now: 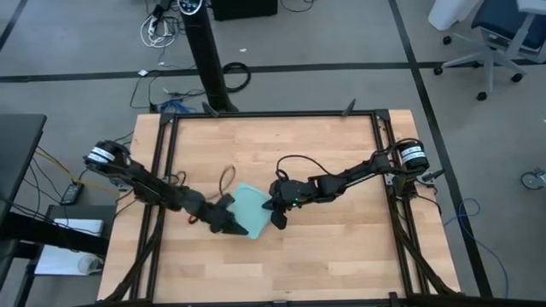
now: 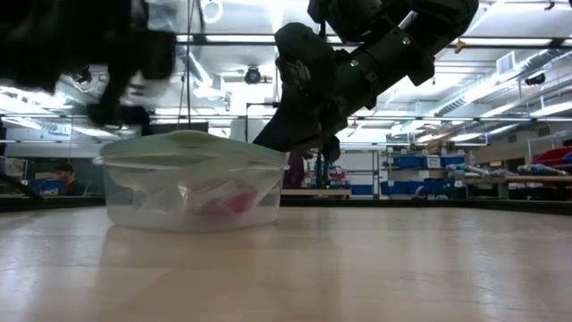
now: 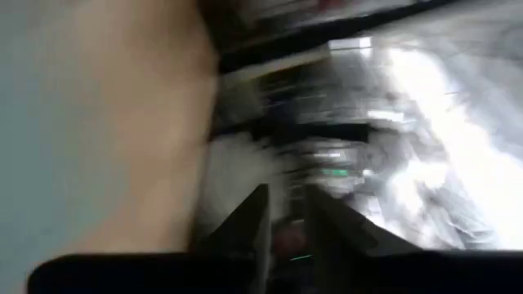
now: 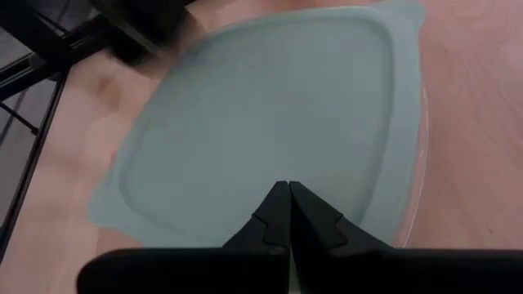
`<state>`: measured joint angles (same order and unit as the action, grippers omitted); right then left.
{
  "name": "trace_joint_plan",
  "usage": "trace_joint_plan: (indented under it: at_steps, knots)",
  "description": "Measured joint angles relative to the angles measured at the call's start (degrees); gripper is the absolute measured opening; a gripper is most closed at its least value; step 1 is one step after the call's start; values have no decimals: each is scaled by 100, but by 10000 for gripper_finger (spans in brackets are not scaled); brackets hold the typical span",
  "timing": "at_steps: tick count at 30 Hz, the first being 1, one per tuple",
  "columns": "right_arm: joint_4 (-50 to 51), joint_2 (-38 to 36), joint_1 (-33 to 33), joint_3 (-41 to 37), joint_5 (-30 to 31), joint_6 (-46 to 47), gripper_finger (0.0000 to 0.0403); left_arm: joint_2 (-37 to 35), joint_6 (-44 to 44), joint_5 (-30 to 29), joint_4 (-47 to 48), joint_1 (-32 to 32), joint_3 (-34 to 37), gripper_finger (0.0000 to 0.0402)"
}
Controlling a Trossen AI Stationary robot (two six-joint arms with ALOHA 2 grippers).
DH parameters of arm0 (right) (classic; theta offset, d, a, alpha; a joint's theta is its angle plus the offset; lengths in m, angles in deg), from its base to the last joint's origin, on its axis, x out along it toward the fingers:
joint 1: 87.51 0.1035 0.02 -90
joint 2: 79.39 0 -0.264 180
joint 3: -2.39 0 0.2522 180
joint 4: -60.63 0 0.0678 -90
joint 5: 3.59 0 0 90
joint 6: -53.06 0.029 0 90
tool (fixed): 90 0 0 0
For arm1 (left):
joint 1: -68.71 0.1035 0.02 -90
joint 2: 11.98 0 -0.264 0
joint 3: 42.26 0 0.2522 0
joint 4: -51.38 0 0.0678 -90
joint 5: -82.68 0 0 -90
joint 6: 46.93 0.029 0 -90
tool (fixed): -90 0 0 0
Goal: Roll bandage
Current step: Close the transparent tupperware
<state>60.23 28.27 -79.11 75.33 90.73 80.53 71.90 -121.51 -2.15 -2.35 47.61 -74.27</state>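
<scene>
A light-blue square container point(image 1: 250, 207) with its lid on stands on its base in the middle of the table. In the low view something red point(image 2: 229, 202), the bandage, shows through its clear wall point(image 2: 192, 192). My right gripper point(image 1: 277, 217) is shut and points slanting down at the lid point(image 4: 270, 106) from the container's right side. My left gripper point(image 1: 227, 222) is at the container's near left corner, and its wrist view is blurred. A narrow gap shows between its fingers point(image 3: 290, 208), with nothing in it that I can make out. My right gripper has its shut fingertips point(image 4: 278, 196) over the lid's top, near its right edge point(image 2: 273, 159). It comes slanting down from the table's right. I cannot tell whether the tips touch the lid.
A dark cable loop point(image 1: 226, 177) stands up off my left arm. Black frame rails point(image 1: 273, 114) run along the table's left, right and far sides. Bare wood point(image 1: 290, 264) lies toward the near edge.
</scene>
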Motion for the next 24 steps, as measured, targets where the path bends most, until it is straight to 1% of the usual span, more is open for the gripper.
trace_joint_plan:
  at_steps: [1,2,3,4,6,7,10,12,14,16,18,21,24]
  knots:
    - [-40,0,0,6,4,-8,0,153,-377,-108,120,-40,100,78]
    - [-56,-3,1,11,-12,-16,0,252,-793,-158,476,-40,109,78]
    - [-35,-2,8,-2,-16,-14,0,430,-1058,-193,-182,-32,282,78]
    - [-30,0,8,-2,-17,-11,0,552,-1180,-224,-550,-25,349,77]
    - [-19,-4,6,-2,-25,-10,0,761,-1120,-257,-1686,26,465,74]
    - [-17,-4,4,-2,-24,-8,0,793,-1089,-254,-1956,74,462,73]
    - [-24,-2,4,-2,-18,-6,0,462,-893,-223,-2007,110,334,72]
    - [-14,-2,4,0,-24,-6,0,439,-704,-78,-2157,75,216,72]
    - [-21,-2,4,-2,-23,3,0,258,-439,30,-2041,92,151,72]
    - [-24,-2,9,-2,-32,5,0,107,-71,218,-2212,97,-72,72]
    - [-28,-2,8,-2,-43,5,0,-9,183,506,-2190,83,-167,72]
    - [-34,0,9,-2,-29,6,0,-120,267,709,-2225,94,-425,72]
    - [-35,0,9,-2,-46,5,0,-146,215,898,-2075,90,-479,72]
